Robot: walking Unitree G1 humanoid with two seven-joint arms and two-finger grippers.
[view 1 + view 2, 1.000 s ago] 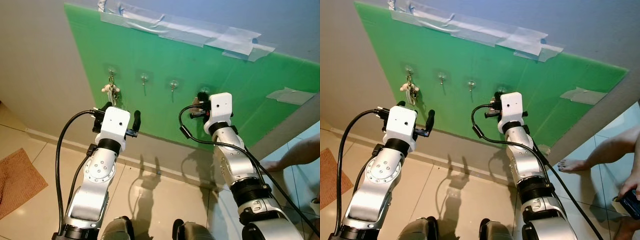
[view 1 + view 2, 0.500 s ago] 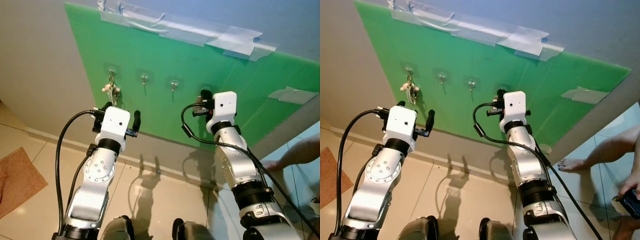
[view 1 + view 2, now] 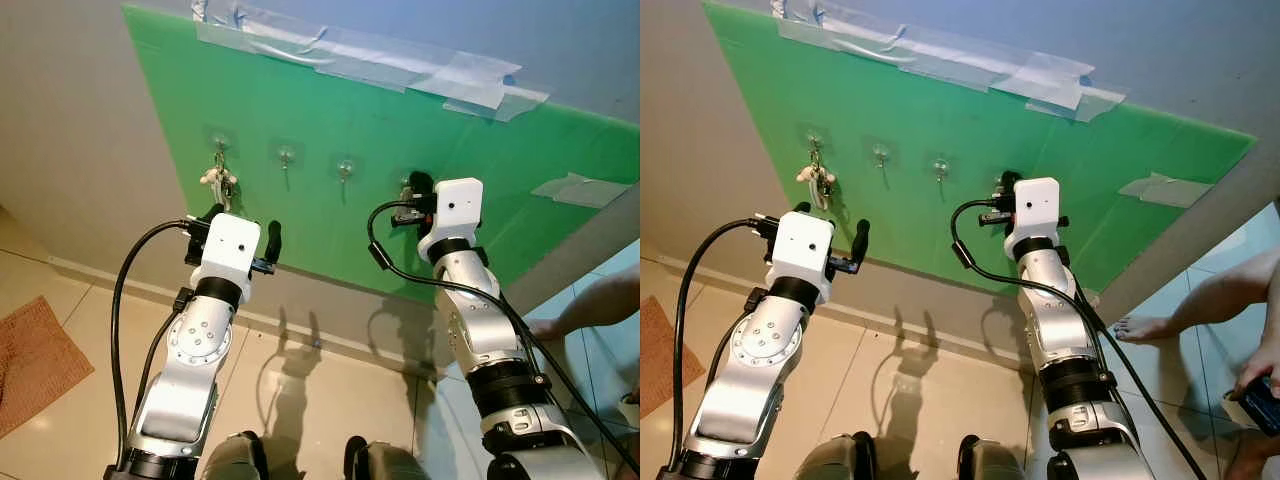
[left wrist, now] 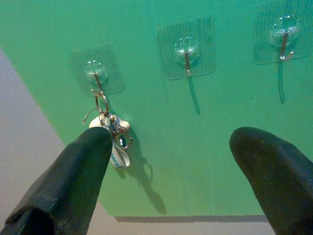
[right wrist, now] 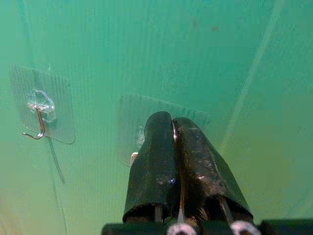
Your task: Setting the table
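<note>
A green board (image 3: 400,130) is taped to the wall and carries a row of clear stick-on hooks. A bunch of keys (image 3: 220,180) with a white tag hangs on the leftmost hook (image 4: 95,73). The two middle hooks (image 3: 286,156) (image 3: 345,167) are bare. My right gripper (image 3: 418,183) is raised against the rightmost hook pad (image 5: 132,127). Its fingers are pressed together (image 5: 168,122), and a thin bright sliver shows between them that I cannot identify. My left gripper (image 4: 171,139) is open, held below and to the right of the keys, apart from them.
Strips of tape (image 3: 380,65) hold the board's top edge. A person's bare foot (image 3: 1145,327) and leg stand on the tiles at the right, with a hand holding a dark device (image 3: 1255,395). A brown mat (image 3: 30,360) lies on the floor at the left.
My right gripper has risen and shifted right, its tips now at the rightmost hook pad. The left arm has stayed put.
</note>
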